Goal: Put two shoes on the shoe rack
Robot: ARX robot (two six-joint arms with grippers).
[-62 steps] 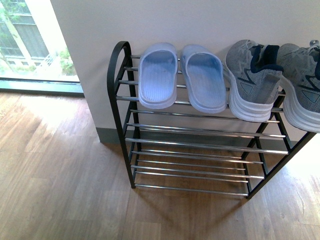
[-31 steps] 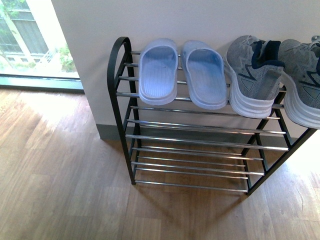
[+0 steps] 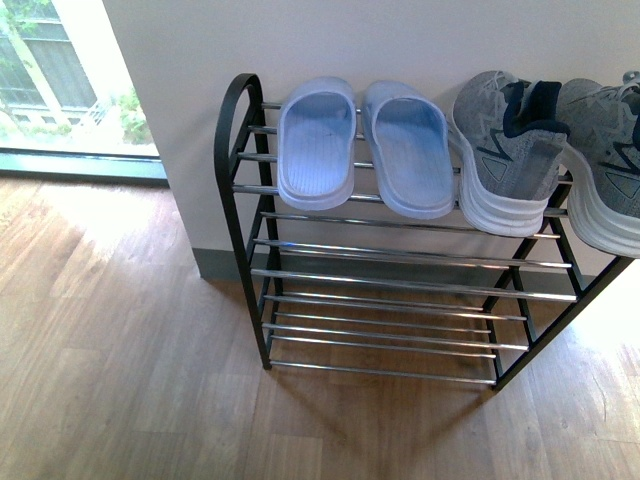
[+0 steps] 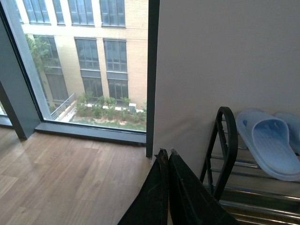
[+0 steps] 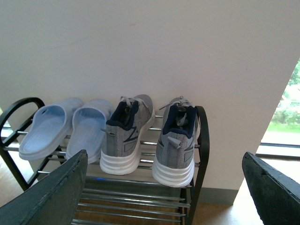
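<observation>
So, all four shoes sit on the top shelf of the shoe rack (image 3: pixel 245 200), which stands against the white wall (image 3: pixel 400 40) on the wooden floor (image 3: pixel 120 350). In the front view the two pale blue slides (image 3: pixel 365 150) lie side by side across the upper middle of the frame, toes toward the wall, and the grey sneakers (image 3: pixel 545 160) fill the upper right, heels hanging over the front rod. The lower shelves hold nothing.

Neither arm shows in the front view. In the left wrist view the left gripper (image 4: pixel 168 159) comes up from the bottom middle, its two black fingers pressed together with only a thin slit between them and nothing pinched; the rack's rounded end frame and one slide lie to the lower right of it, apart from the fingertips. A window (image 4: pixel 84 61) fills the upper left.

In the right wrist view the right gripper (image 5: pixel 164 183) is spread wide, one finger (image 5: pixel 51 197) at the lower left corner and the other at the lower right. The sneakers and slides rest on the rack in the middle of the frame, beyond the fingers and untouched.
</observation>
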